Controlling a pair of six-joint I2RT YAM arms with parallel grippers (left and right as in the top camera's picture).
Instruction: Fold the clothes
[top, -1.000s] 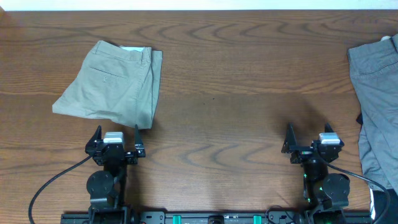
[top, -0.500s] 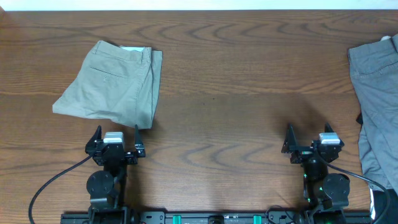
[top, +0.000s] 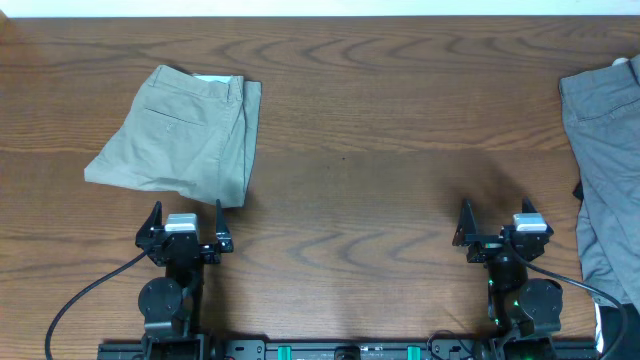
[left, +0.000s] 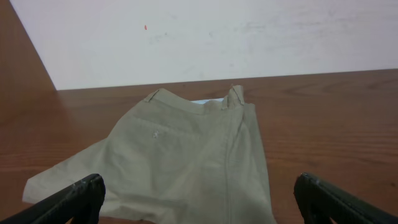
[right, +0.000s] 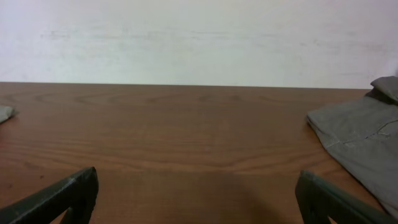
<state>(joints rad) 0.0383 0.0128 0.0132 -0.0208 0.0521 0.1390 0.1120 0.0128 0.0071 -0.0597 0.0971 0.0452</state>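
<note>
Shorts (top: 190, 135) lie upper left in the overhead view, waistband toward the top edge, hem just above my left gripper (top: 188, 212). Left is clearly nearer. Right gripper (top: 497, 215) is well apart at lower right. Both are spread wide, holding nothing.

The left arm (top: 165, 298) and right arm (top: 532, 302) are black with round joints, the left gripper (top: 188, 208) and right gripper (top: 496, 210) each bearing a pale grey block (top: 180, 222) and thin scuffed black fingers (left: 68, 202), with trailing black cables (top: 75, 305) and small green lights (top: 512, 298).
</note>
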